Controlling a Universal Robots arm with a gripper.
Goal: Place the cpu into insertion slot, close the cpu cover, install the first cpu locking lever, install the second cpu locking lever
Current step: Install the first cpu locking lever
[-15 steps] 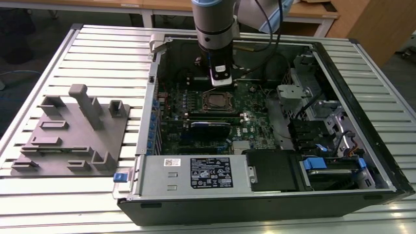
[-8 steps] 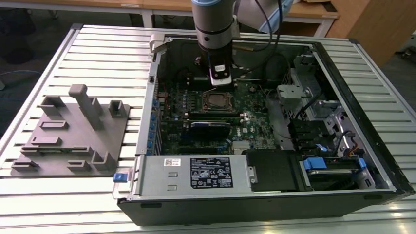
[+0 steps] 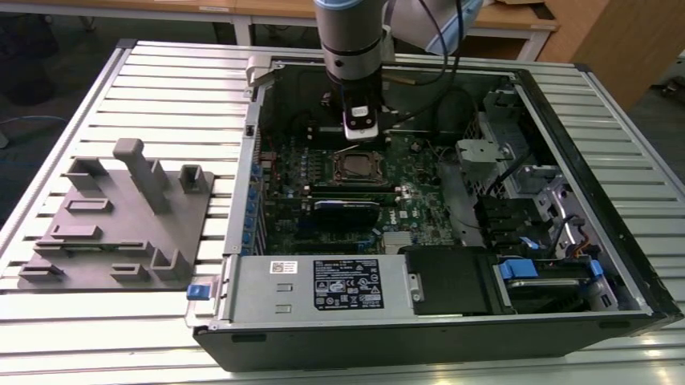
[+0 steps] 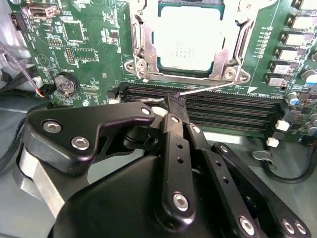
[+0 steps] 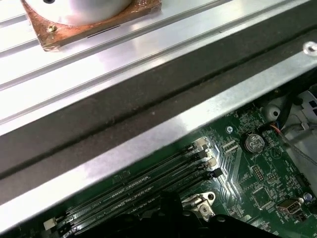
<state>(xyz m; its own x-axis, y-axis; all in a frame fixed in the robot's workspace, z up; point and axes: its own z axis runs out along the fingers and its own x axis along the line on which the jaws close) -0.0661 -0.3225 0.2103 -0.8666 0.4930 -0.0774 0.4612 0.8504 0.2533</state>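
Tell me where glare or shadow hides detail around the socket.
Second wrist view: glare whitens the cpu top, washing out its surface; the cpu cover is readable. First wrist view: the case rail reflects brightly. Exterior view: the motherboard sits dimmer than the bright table.

A ribbed, silvery aluminium worktop (image 3: 160,88) of long parallel slats carries two things in the exterior view. A flat grey plastic fixture plate (image 3: 118,216) with upright posts and small open holders lies toward the exterior view's left, and just beside it a large black and silver desktop computer case (image 3: 428,345) lies on its side with its open face upward. In the first wrist view, a round silvery metal block on a square copper-coloured base (image 5: 99,22) rests on the slats near the case's outer wall
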